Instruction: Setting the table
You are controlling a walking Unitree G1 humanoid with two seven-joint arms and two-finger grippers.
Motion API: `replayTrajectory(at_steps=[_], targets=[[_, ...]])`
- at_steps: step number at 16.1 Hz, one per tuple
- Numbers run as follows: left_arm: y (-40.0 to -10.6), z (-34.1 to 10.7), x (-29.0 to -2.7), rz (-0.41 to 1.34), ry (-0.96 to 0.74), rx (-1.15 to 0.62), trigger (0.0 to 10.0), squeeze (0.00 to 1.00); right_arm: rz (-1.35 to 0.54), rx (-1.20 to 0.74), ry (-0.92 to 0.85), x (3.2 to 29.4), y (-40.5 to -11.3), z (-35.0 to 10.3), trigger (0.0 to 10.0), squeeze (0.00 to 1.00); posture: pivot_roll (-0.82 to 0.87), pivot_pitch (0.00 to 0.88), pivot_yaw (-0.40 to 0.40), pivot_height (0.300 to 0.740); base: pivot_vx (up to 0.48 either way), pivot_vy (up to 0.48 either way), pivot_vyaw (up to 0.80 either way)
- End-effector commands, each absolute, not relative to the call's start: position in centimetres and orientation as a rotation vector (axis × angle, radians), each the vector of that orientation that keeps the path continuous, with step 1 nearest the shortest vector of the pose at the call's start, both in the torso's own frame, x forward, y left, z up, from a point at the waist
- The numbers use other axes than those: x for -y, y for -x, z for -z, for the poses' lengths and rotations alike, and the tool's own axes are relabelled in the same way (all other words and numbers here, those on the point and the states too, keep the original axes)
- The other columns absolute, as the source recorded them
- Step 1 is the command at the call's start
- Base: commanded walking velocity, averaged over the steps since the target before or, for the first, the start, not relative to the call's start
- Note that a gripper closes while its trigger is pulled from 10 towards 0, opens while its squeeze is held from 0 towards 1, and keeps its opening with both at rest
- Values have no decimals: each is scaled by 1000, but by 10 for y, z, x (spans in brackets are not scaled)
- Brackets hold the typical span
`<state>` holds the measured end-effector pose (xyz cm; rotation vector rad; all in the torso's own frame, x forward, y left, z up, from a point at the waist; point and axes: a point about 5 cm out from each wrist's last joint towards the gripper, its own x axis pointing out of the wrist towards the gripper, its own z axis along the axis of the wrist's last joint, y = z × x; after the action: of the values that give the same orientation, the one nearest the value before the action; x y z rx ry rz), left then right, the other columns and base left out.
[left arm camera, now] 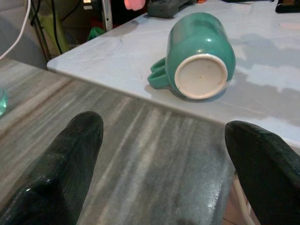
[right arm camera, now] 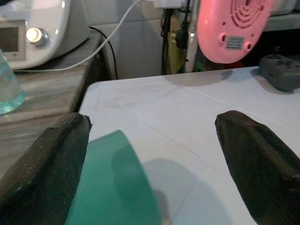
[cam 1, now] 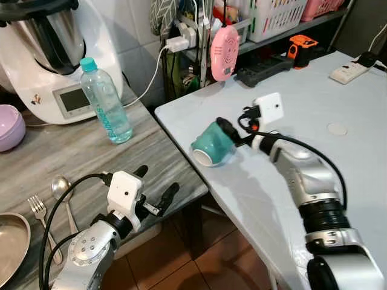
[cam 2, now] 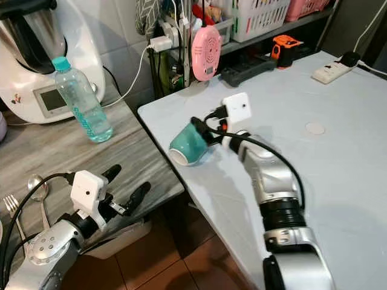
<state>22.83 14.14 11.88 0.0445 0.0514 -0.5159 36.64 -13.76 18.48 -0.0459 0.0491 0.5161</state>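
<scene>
A green mug [cam 1: 213,144] lies on its side near the left edge of the white worktop [cam 1: 314,115], its white base facing the near left. The right claw [cam 1: 233,133] hovers above it, fingers apart. The left claw [cam 1: 156,188] hovers open over the grey worktop [cam 1: 78,157], beside a water bottle [cam 1: 106,103], spoon [cam 1: 60,188] and fork [cam 1: 39,208].

Mug opening: you cannot see inside the green mug [cam 1: 213,144].
Metal bowl [cam 1: 11,244]: cut by the frame edge.
Purple bowl [cam 1: 9,127]: likewise cropped.
</scene>
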Motion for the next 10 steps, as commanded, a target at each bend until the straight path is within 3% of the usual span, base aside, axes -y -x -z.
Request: replayTrajectory(at_steps=[1, 10], targets=[[-226, -121, -145, 500, -60, -51, 10000, 0, -527, -38, 48, 140, -364, -189, 10000, 0, 28, 109, 70, 740, 0, 0, 0], [-226, -121, -145, 500, -60, -51, 10000, 0, -527, -38, 48, 140, -364, -189, 10000, 0, 28, 109, 70, 740, 0, 0, 0]])
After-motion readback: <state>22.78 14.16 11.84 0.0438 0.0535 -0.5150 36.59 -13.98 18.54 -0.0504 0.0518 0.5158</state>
